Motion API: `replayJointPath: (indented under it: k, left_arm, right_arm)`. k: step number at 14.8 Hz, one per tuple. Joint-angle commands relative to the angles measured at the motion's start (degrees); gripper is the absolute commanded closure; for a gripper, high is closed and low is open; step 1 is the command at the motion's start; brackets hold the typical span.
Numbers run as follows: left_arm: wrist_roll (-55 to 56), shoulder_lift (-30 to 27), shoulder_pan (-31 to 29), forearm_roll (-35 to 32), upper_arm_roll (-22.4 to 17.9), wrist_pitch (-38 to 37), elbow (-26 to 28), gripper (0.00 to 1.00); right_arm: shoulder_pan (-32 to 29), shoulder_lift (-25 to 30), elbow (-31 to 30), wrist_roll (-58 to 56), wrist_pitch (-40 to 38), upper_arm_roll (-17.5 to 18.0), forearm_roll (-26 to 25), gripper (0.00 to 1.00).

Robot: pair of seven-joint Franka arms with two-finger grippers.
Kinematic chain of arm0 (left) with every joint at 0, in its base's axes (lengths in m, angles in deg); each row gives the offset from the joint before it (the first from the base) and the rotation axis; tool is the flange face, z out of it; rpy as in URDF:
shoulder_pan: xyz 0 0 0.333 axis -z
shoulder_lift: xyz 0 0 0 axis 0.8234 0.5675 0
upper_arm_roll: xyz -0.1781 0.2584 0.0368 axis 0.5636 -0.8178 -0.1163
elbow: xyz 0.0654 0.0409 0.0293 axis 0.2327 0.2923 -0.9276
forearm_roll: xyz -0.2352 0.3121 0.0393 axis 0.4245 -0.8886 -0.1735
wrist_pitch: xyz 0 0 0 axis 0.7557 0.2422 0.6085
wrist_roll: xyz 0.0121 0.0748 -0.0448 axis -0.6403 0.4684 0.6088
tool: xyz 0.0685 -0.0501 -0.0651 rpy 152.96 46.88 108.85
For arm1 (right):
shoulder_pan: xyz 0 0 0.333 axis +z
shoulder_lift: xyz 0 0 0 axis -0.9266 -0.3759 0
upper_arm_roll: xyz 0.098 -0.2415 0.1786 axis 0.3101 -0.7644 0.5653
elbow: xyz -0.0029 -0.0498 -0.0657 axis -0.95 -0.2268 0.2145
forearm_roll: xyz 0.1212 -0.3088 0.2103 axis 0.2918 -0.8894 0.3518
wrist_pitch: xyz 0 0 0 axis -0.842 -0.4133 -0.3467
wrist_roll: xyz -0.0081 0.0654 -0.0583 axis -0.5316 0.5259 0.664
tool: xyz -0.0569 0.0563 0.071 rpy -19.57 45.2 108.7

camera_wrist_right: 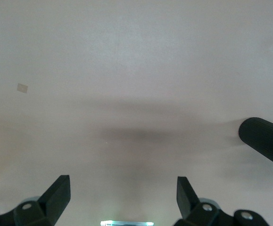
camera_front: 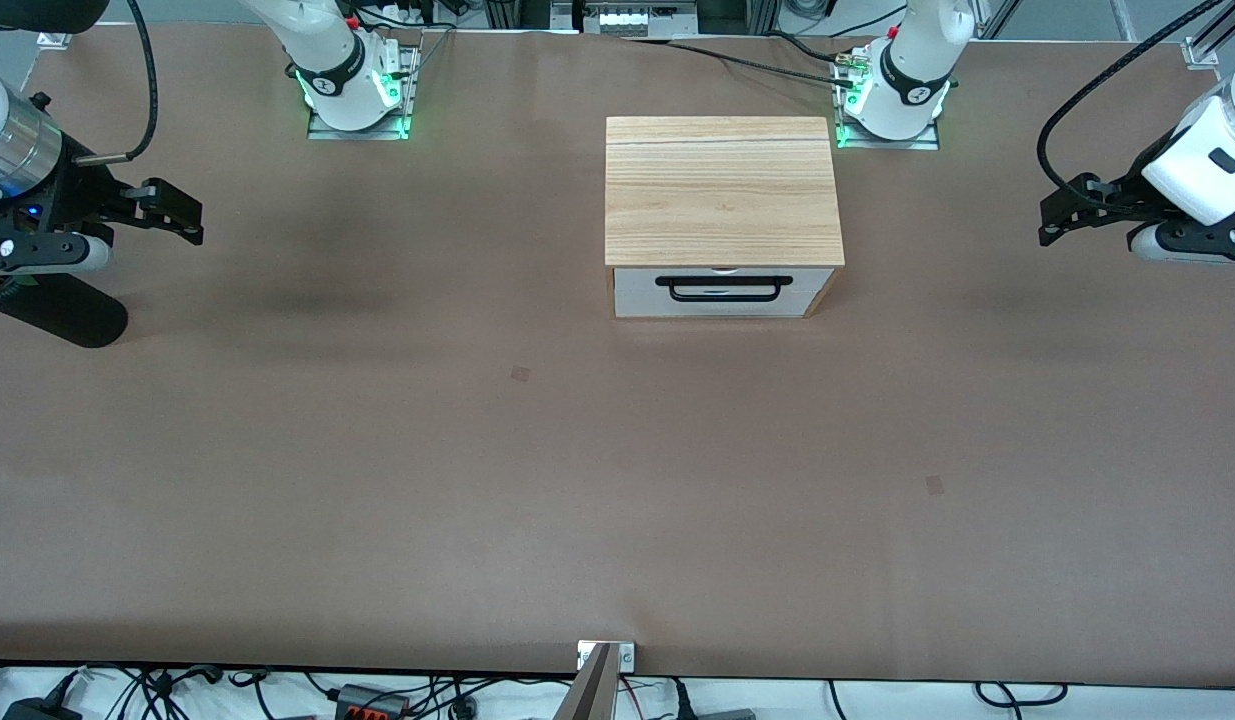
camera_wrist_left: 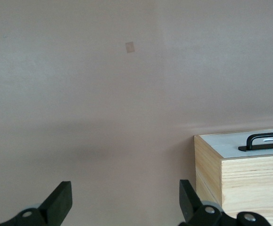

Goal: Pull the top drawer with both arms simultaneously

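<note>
The top drawer (camera_front: 722,292) has a white front and a wide black bar handle (camera_front: 718,289). It sits shut in the light-wood box (camera_front: 722,190) at the table's middle, toward the arms' bases. My left gripper (camera_front: 1065,212) is open and empty, up over the table at the left arm's end, well apart from the box. Its wrist view (camera_wrist_left: 125,200) shows the box's side (camera_wrist_left: 242,186) and the handle (camera_wrist_left: 267,140). My right gripper (camera_front: 177,212) is open and empty over the right arm's end; its wrist view (camera_wrist_right: 122,195) shows bare table.
A black ribbed cylinder (camera_front: 62,312) lies under the right arm's wrist and shows in the right wrist view (camera_wrist_right: 266,141). The two arm bases (camera_front: 357,85) (camera_front: 892,95) stand along the table's edge. A metal bracket (camera_front: 605,655) sits at the edge nearest the camera.
</note>
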Motion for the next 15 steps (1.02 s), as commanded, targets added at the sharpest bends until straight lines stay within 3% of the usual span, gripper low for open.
replayJointPath:
  k: [1, 10, 12, 15]
  left_arm:
    - [-0.5, 0.7, -0.1, -0.3, 0.2, -1.4, -1.8, 0.00]
    - [-0.5, 1.9, -0.1, -0.4, 0.3, -2.6, -2.5, 0.00]
    - [-0.6, 2.0, 0.4, -0.3, 0.4, -4.8, -2.5, 0.00]
    - [-0.8, 2.3, 0.8, 0.2, 1.0, -11.5, -2.6, 0.00]
  right_arm:
    - [0.0, 0.9, -0.9, 0.1, 0.4, 0.1, -0.8, 0.00]
    - [-0.2, -3.0, 2.0, 0.6, 0.4, -0.2, -0.7, 0.00]
    - [-0.6, -4.4, 2.4, 0.6, 0.6, -0.2, 0.4, 0.00]
    - [-0.6, -6.6, 3.3, 0.9, 0.9, -0.3, 5.8, 0.00]
